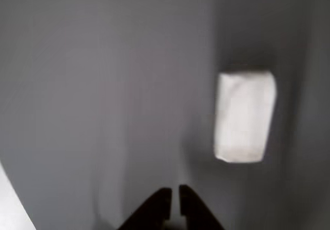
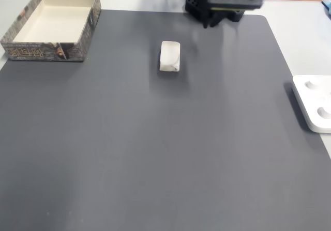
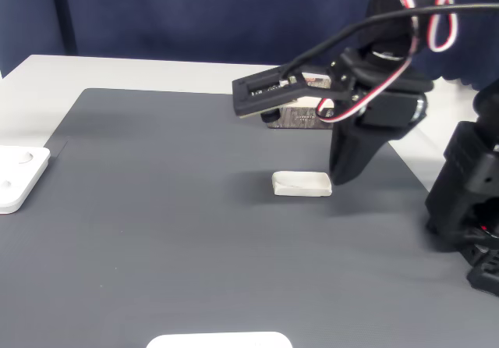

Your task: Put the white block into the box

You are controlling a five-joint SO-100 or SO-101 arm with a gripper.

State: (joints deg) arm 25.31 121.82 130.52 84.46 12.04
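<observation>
White block [image 3: 302, 183] lies just beside the lowered, closed, empty gripper [image 3: 341, 178].

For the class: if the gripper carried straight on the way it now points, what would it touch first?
Probably the grey mat. The gripper points down with the white block off to its right in the other view, though depth is unclear.

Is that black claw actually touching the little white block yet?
Apart. In the other view the closed fingers sit at the bottom edge, with bare grey mat between them and the white block.
</observation>
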